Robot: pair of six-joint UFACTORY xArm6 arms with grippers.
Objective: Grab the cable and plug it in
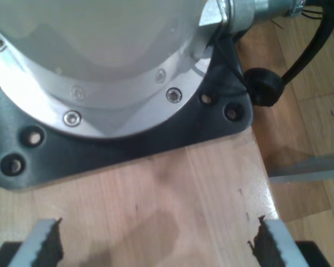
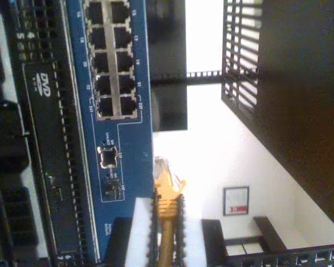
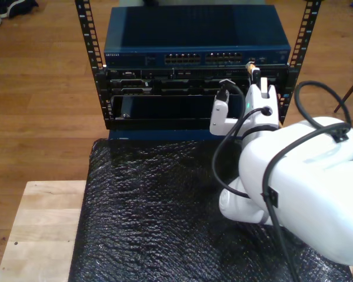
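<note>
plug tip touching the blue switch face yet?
Apart. In the second wrist view the cable is clamped in my second gripper, and bright background shows between its clear plug and the blue switch.

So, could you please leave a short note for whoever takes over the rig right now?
My first pincer: open, holding nothing, above the wooden table beside an arm base.
My second pincer: shut on the cable, plug held just off the blue switch, near its port block.
Done: cable grabbed and brought to the rack.
Left: seat the plug in a port.
</note>
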